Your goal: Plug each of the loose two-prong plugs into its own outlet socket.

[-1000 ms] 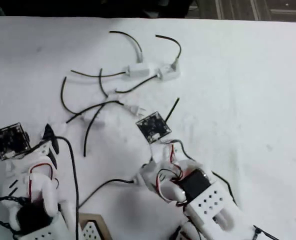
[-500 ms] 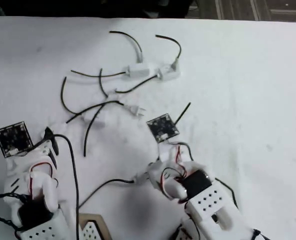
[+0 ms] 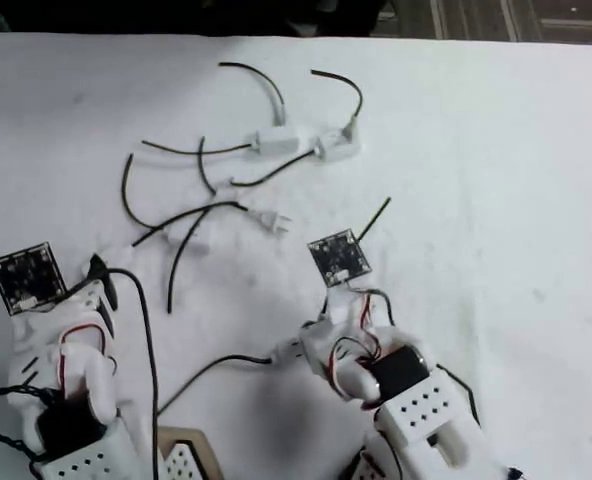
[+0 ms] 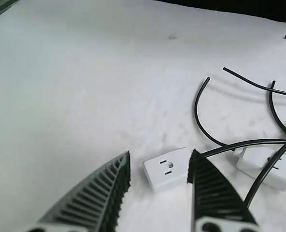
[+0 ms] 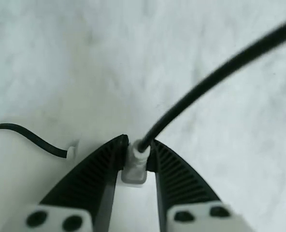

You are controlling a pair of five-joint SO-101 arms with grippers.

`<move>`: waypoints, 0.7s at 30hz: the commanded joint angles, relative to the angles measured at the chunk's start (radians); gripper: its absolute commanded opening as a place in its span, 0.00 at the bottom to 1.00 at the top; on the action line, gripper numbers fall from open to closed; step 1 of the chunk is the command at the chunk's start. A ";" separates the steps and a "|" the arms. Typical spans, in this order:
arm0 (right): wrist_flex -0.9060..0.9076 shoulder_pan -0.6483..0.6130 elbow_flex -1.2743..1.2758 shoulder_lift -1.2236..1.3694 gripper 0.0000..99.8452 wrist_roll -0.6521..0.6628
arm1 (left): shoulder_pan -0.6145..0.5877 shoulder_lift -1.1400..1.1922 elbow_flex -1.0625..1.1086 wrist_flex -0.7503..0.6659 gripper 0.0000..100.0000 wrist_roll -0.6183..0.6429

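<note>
While left jaws gape and right jaws clench a plug (image 5: 133, 169), the tabletop (image 3: 496, 150) is white.

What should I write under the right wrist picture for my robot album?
The right gripper pinches a little white plug, its black cord trailing away over the white table.

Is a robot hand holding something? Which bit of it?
The right gripper pinches a plug by its white body, where its black cord comes out. The left gripper holds nothing.
</note>
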 commanded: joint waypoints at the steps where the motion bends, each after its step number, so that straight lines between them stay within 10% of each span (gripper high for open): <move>1: -0.007 -0.038 0.035 0.004 0.02 0.006 | -0.005 -0.008 -0.003 -0.015 0.20 -0.009; 21: -0.004 -0.090 0.043 0.013 0.02 -0.012 | -0.005 -0.008 -0.003 -0.015 0.21 -0.009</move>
